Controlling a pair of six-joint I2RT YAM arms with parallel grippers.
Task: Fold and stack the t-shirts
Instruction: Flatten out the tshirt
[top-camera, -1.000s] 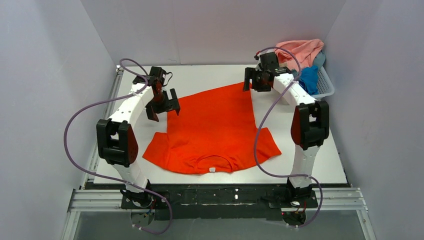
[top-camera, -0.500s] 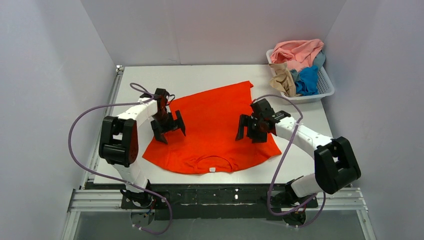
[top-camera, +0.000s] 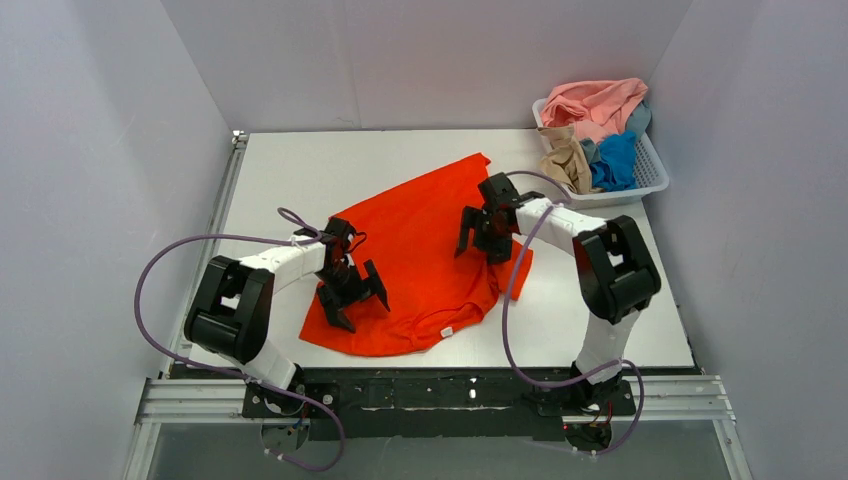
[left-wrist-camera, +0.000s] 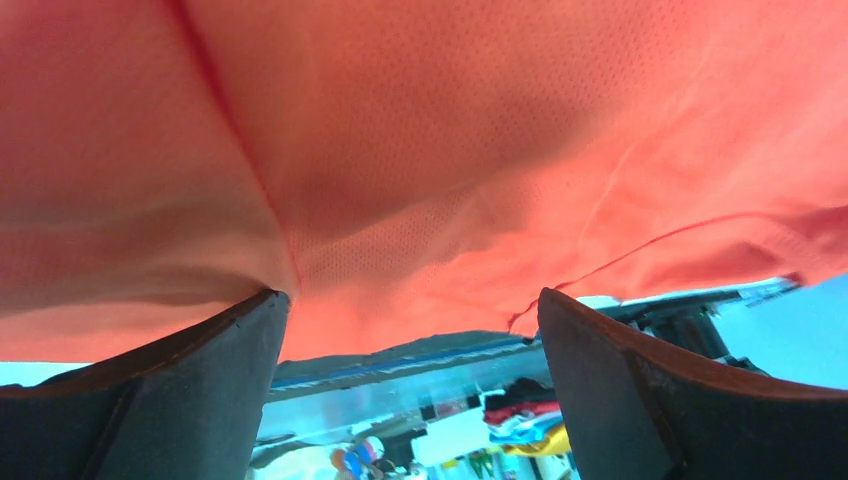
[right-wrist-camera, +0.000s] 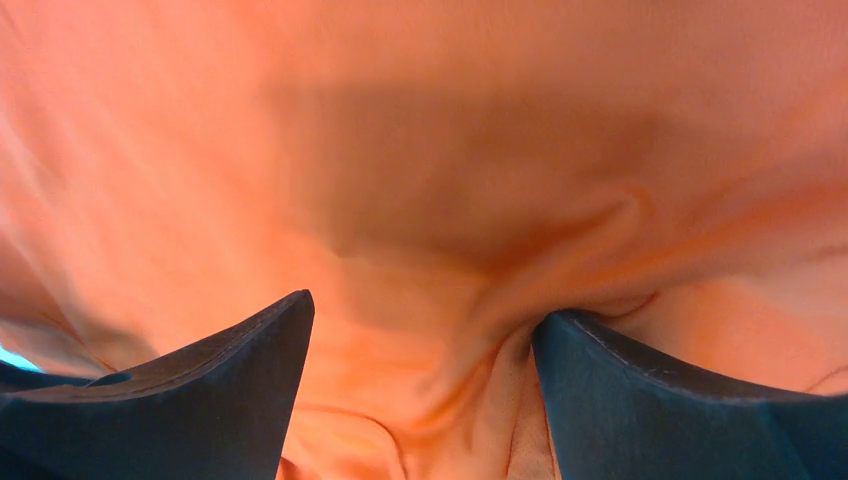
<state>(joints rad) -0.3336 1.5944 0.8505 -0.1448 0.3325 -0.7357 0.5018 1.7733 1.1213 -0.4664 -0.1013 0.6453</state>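
At the table's centre the orange-red shirt lies rumpled, unfolded. The left claw at its 8 o'clock and the right claw at 3 o'clock both gape wide on the cloth. The other shirts wait in the basket at 1 o'clock; nothing is stacked.

white table carries the orange-red t-shirt and, far right, a white basket.

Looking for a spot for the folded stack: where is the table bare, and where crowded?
Bare: the far-left table between the left rail and the orange shirt, and the near-right corner in front of the basket. Crowded: the middle, where the left tool and right tool sit on the shirt; the basket fills the far-right corner.
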